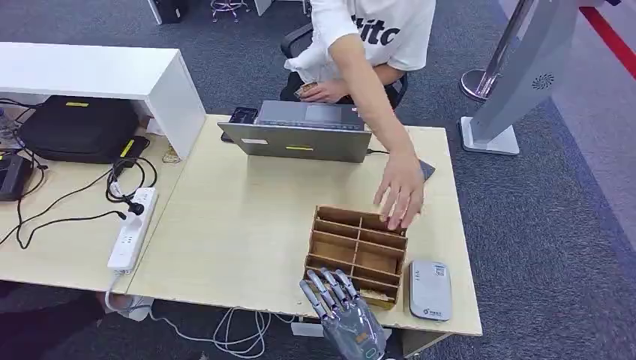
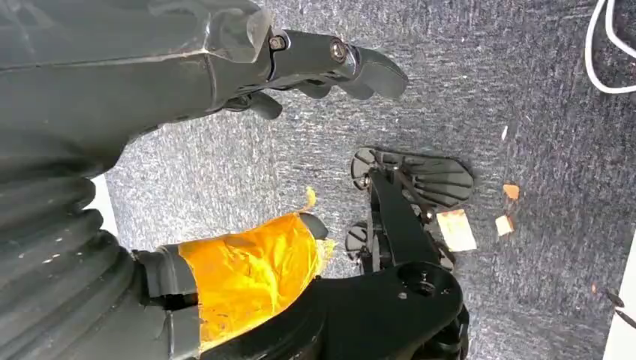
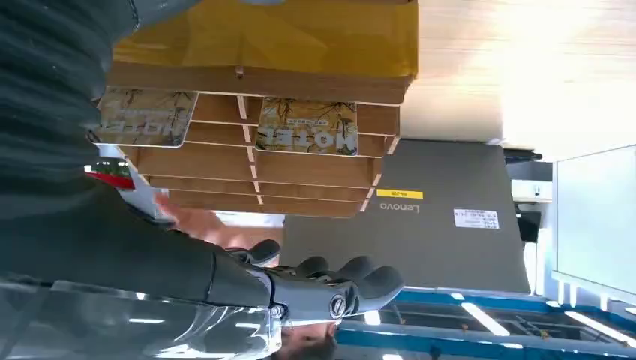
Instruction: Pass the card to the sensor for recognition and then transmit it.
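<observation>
Head view, right hand empty, spread, near card box

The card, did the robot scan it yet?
Not yet. Two cards still stand in the wooden organizer, and the grey sensor beside it has nothing on it. The right hand hovers at the organizer's near edge with fingers spread, holding nothing. A person's hand rests on the far side. The left hand hangs over the floor. Picking, scanning and passing all remain.

Left hand hangs empty, fingers extended, above grey carpet strewn with small scraps
</observation>
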